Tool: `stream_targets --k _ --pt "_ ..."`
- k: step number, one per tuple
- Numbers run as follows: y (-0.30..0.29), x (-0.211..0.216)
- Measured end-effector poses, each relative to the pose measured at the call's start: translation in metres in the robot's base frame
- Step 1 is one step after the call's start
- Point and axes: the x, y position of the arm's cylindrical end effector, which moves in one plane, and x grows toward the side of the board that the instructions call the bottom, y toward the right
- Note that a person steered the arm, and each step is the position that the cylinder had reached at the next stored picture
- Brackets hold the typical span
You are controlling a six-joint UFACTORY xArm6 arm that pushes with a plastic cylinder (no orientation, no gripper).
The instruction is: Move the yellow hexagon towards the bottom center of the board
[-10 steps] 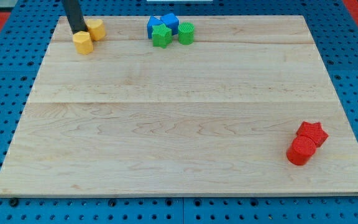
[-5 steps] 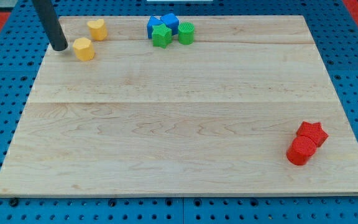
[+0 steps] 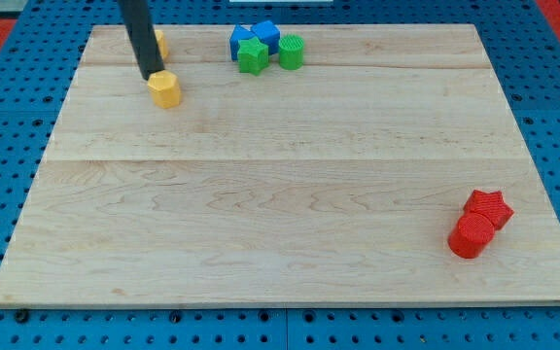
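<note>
The yellow hexagon [image 3: 165, 88] lies on the wooden board [image 3: 290, 194] near the view's top left. My tip [image 3: 151, 76] rests right against its upper-left side, touching it. A second yellow block [image 3: 160, 43] sits just above, mostly hidden behind the rod; its shape cannot be made out.
Two blue blocks [image 3: 257, 37], a green star-like block [image 3: 253, 56] and a green cylinder [image 3: 292, 52] cluster at the top centre. A red star [image 3: 488, 208] and a red cylinder [image 3: 471, 236] sit at the lower right.
My tip swung left of the hexagon, then came back right and pushed the hexagon rightward and slightly down. The other yellow block stayed put.
</note>
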Motion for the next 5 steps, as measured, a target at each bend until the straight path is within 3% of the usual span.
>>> stream_targets --k 3,5 --pt "0.019 0.064" --pt "0.016 0.134"
